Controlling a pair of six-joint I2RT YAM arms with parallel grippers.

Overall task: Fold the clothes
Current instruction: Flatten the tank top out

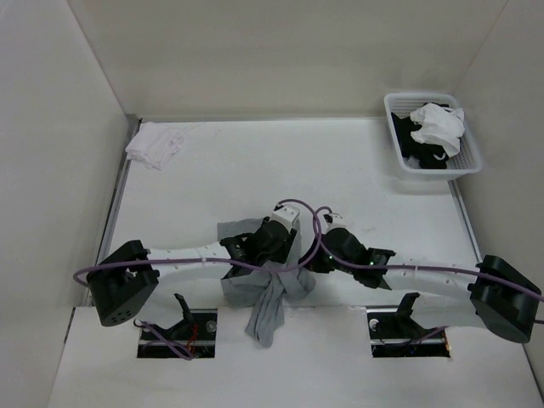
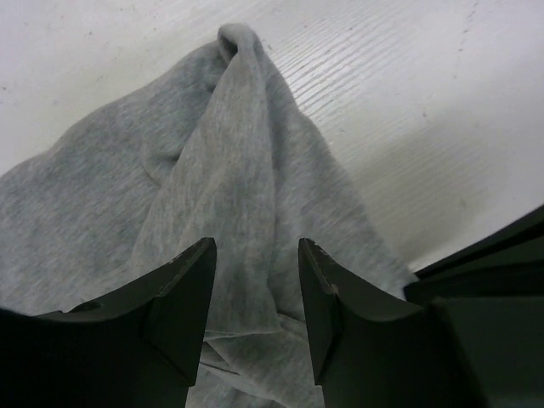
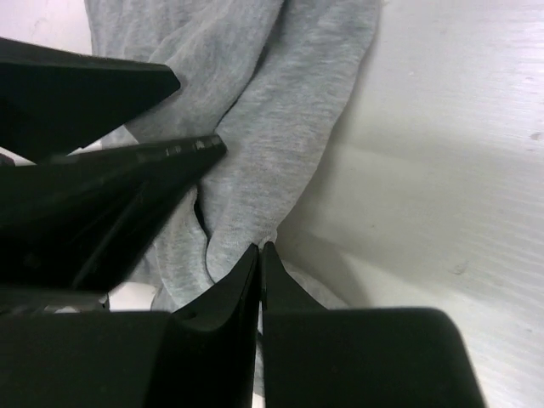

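Observation:
The clothes [image 1: 263, 297], a light grey knit top, lie bunched at the table's near edge, with one end hanging over the front. My left gripper [image 1: 285, 255] hovers just above the heap. In the left wrist view it [image 2: 256, 246] is open, its jaws astride a raised ridge of the clothes [image 2: 229, 153] without pinching it. My right gripper [image 1: 308, 262] meets the heap from the right. In the right wrist view it [image 3: 260, 246] is shut, tips together on a thin edge of the clothes [image 3: 272, 127]. The left gripper's dark fingers [image 3: 102, 93] fill that view's left side.
A white basket [image 1: 472, 153] at the back right holds black and white garments [image 1: 438, 127]. A white cloth bundle [image 1: 155, 143] lies at the back left corner. Pale walls enclose the table on three sides. Both arms converge near the front middle.

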